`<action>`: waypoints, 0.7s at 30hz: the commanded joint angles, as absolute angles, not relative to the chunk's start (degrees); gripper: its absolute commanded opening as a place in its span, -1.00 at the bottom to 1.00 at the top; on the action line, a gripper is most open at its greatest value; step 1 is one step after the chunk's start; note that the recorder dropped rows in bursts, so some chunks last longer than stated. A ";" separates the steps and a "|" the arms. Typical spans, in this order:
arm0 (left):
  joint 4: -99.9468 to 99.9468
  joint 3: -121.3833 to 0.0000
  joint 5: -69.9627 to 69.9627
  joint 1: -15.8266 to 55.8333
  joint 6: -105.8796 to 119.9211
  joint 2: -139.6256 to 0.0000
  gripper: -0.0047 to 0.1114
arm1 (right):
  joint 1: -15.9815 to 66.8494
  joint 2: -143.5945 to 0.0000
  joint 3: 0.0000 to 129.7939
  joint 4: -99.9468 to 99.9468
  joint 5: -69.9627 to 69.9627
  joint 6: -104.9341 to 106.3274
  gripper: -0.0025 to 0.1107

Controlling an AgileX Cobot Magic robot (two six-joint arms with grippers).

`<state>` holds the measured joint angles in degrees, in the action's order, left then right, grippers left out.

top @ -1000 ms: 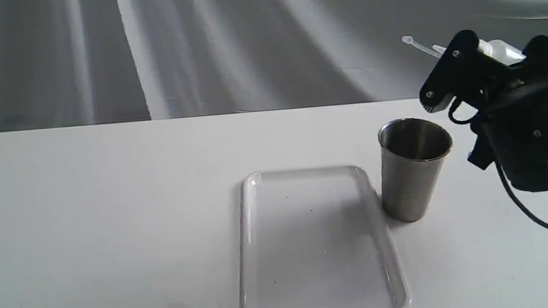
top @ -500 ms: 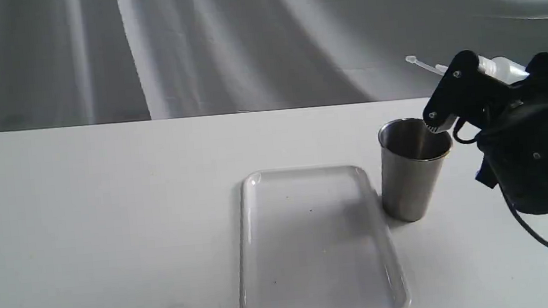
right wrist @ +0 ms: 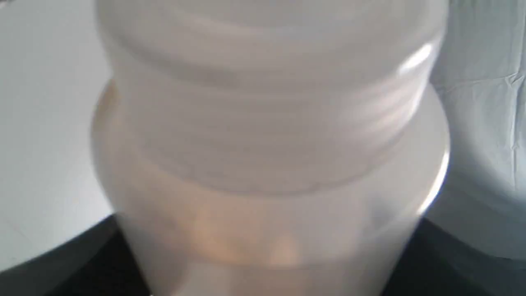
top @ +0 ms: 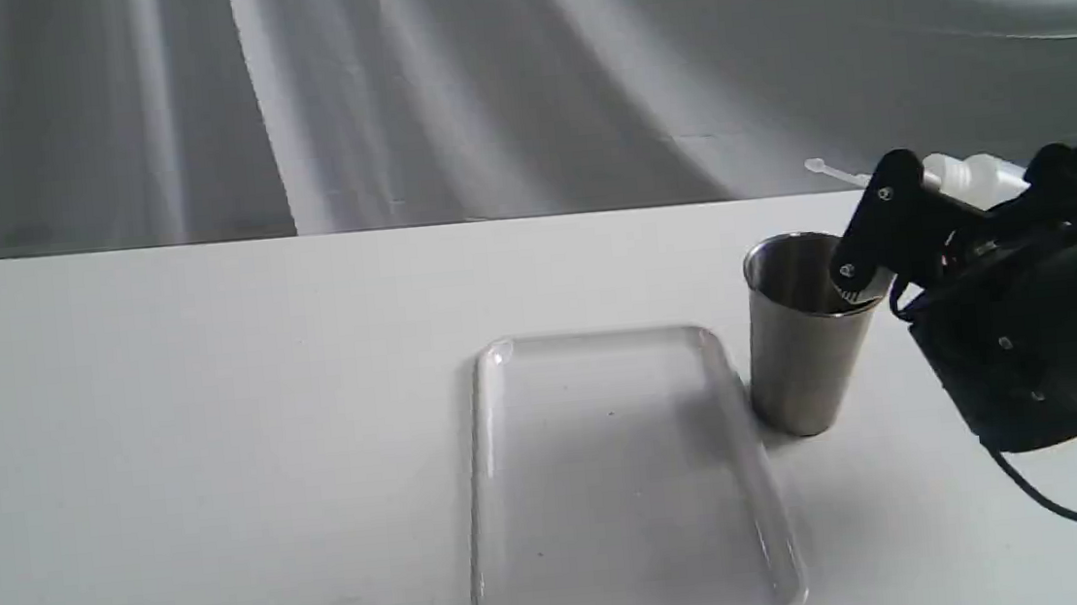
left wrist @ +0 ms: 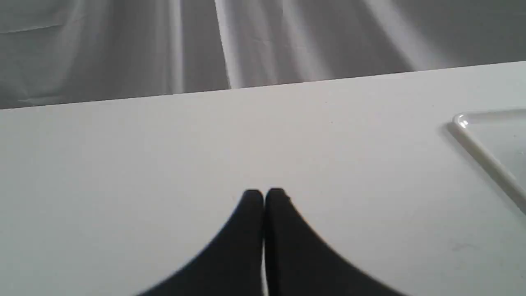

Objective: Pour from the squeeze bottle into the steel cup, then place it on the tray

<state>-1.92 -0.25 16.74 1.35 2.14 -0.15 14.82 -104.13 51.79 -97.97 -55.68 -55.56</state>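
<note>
The squeeze bottle (top: 971, 177) is tilted almost on its side, with its thin tip pointing left above the height of the steel cup's rim. My right gripper (top: 862, 264) is shut on it, and one black finger overlaps the cup's right rim. Up close, the bottle (right wrist: 271, 164) fills the right wrist view, with amber liquid showing in its shoulder. The steel cup (top: 803, 367) stands upright just right of the white tray (top: 612, 471). My left gripper (left wrist: 263, 195) is shut on nothing, well above the bare table, and is absent from the exterior view.
A white table with a grey draped cloth behind it. A corner of the tray's rim (left wrist: 472, 139) shows in the left wrist view. A black cable (top: 1054, 506) trails from the right arm over the table at the right.
My right gripper has come down and slightly left with the bottle. Its finger was above the cup and now overlaps the rim. Cup, tray and left gripper have not moved.
</note>
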 commanded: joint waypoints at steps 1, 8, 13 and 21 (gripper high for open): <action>-1.88 0.00 16.30 1.26 2.07 0.00 -0.92 | 14.89 -103.50 51.90 -99.95 -57.89 -55.39 -0.66; -1.88 0.00 16.30 1.26 2.07 0.00 -0.92 | 14.89 -103.50 54.62 -99.95 -57.89 -55.52 -0.66; -1.88 0.00 16.30 1.26 1.93 0.00 -0.92 | 14.89 -103.50 55.82 -99.95 -57.89 -55.52 -0.66; -1.88 0.00 16.30 1.26 1.93 0.00 -0.92 | 14.89 -103.50 55.82 -99.95 -57.89 -55.52 -0.66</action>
